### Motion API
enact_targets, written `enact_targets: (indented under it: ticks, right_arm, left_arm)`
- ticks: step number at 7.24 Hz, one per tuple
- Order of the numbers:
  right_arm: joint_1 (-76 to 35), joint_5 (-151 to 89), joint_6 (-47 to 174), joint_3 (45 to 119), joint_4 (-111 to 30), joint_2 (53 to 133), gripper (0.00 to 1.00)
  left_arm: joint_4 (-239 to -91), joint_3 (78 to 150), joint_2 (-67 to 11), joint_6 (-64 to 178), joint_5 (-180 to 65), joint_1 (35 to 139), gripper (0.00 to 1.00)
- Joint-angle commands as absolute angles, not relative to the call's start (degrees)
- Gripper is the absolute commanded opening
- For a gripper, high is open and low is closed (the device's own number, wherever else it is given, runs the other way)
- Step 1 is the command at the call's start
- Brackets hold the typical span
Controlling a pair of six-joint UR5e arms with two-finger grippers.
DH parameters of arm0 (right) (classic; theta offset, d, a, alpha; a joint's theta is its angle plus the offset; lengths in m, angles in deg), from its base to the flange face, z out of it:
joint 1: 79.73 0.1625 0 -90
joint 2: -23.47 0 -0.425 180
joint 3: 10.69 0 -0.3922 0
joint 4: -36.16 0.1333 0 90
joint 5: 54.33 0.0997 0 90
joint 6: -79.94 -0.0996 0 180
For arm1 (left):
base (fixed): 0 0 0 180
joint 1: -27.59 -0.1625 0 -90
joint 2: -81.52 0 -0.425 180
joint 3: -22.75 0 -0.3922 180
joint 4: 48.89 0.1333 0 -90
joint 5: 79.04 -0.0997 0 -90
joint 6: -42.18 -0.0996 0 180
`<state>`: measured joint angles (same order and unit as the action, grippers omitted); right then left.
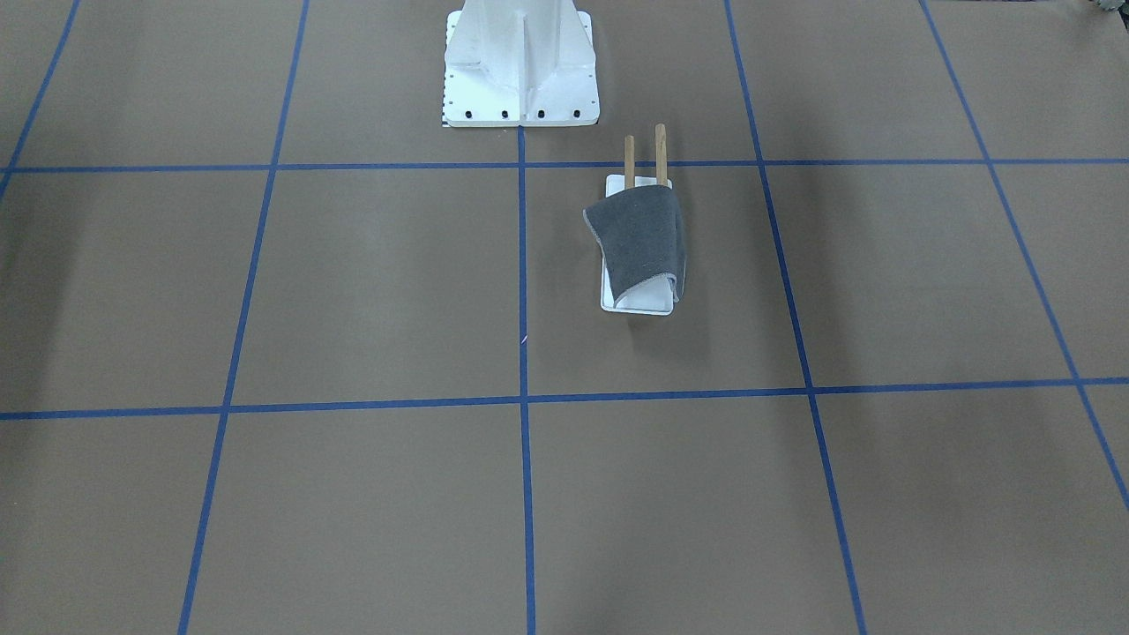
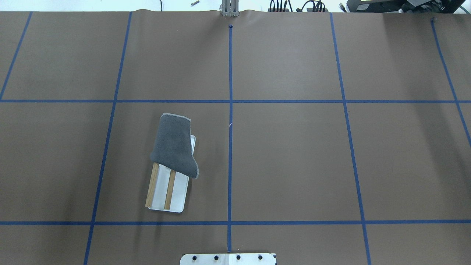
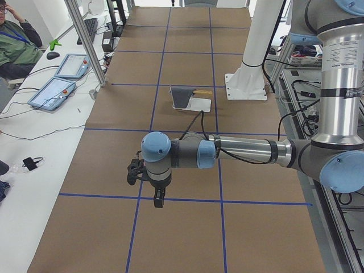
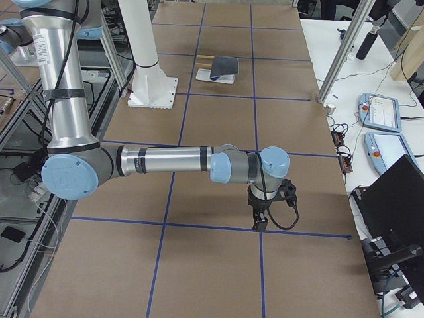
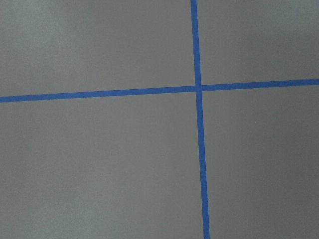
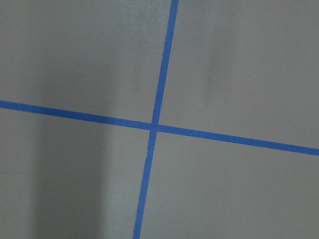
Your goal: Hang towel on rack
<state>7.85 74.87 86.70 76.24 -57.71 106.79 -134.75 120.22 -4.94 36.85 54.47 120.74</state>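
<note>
You see each arm stretched out level over its end of the table (image 2: 294, 165), left gripper (image 3: 157, 200) and right gripper (image 4: 260, 224) pointing down; you cannot tell if either is open. Blue tape (image 2: 230, 73) grids the brown surface. The towel (image 2: 173, 145) drapes over the rack (image 2: 180, 191) near the pedestal (image 1: 520, 70), well apart from both grippers.

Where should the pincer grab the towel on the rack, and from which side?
On the towel, probably the loose stitched corner hanging off the rack on the side toward table centre. Come from above: the cloth drapes over both rods, so that overhanging flap is free to pinch.
</note>
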Motion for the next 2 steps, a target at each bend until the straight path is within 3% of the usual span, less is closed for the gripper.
enact_targets:
  ticks: [1, 2]
  right_arm:
    - [7.9, 74.9, 86.6, 76.1, -57.7, 107.1, 1.00]
    - [7.9, 75.0, 86.6, 76.1, -57.6, 107.7, 1.00]
  left_arm:
    - [-134.8, 120.3, -4.9, 36.8, 54.5, 120.2, 0.98]
    - [-134.8, 120.3, -4.9, 36.8, 54.5, 120.1, 0.98]
